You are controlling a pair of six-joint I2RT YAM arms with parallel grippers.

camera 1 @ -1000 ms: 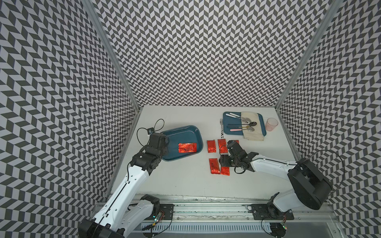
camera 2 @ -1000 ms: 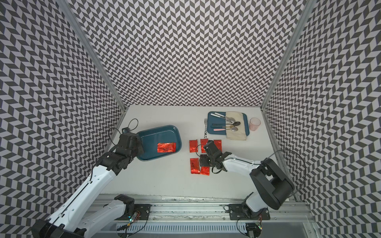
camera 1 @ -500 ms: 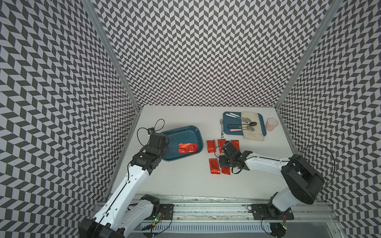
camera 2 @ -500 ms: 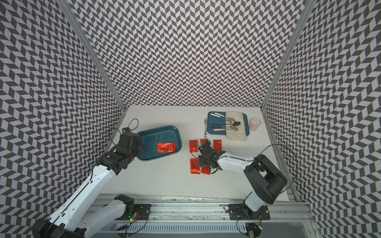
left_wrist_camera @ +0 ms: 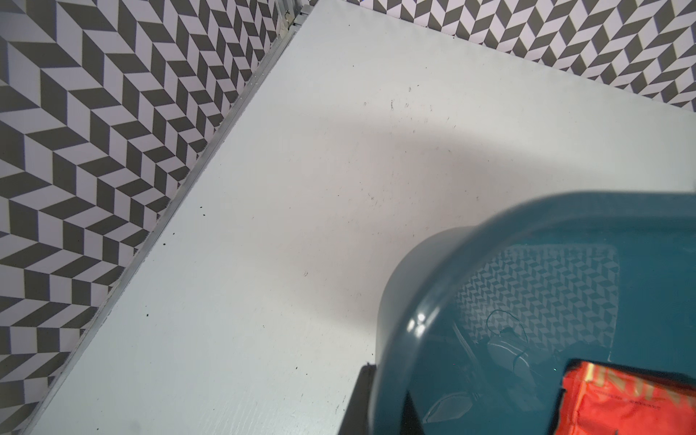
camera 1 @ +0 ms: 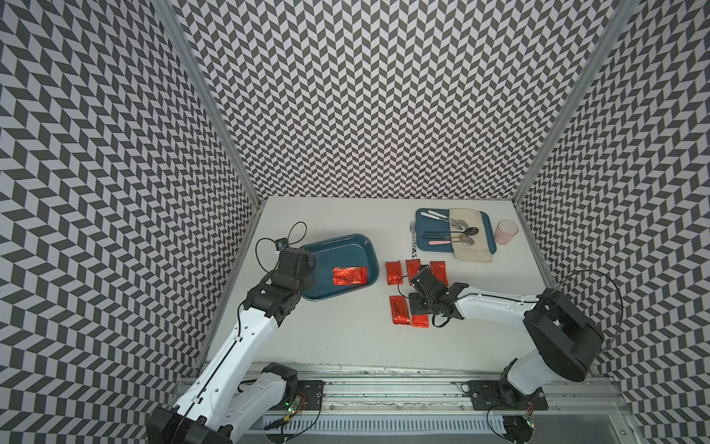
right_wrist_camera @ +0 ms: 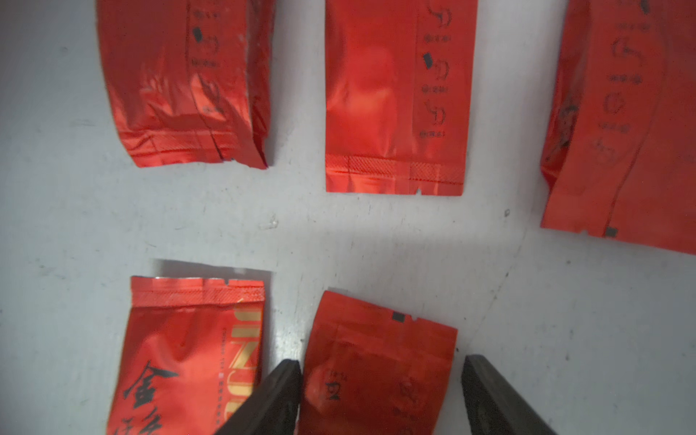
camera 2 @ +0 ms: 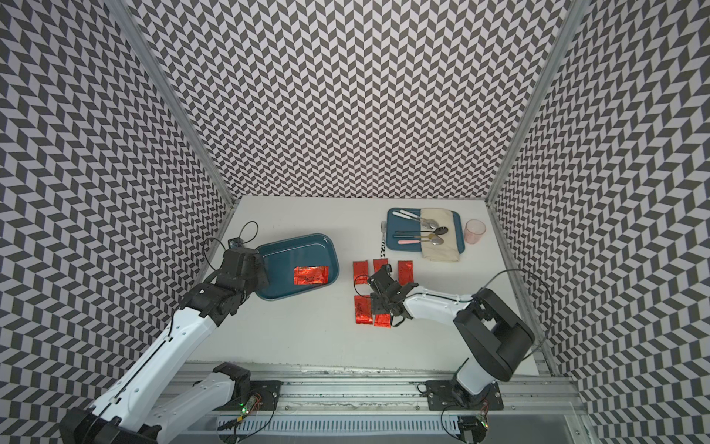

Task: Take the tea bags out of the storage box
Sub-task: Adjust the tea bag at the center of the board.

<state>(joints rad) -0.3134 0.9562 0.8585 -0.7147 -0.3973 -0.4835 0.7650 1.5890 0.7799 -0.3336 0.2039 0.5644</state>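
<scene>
storage box: dark teal-blue plastic tub, glossy, with rounded corners and low walls. it sits near the left edge of the bench, mid-depth, long axis running left-right with a slight skew. its smooth floor mirrors the chevron wall in the left wrist view.

tea bags: six flat rectangular packets of shiny crinkled red foil with crimped end seams and faint dark print. one tea bag lies flat inside the box by its right end wall, long axis along the box's. the other five lie mid-bench, just right of the box, long axes front-to-back: three in a back row, two in a front row, each apart from its neighbours.

left gripper: closed on the box's left end wall, with one dark finger outside it.

right gripper: jaws apart, straddling the right-hand tea bag of the front row. one finger is at the tea bag's edge; the other stands off, with bare bench showing between.
</scene>
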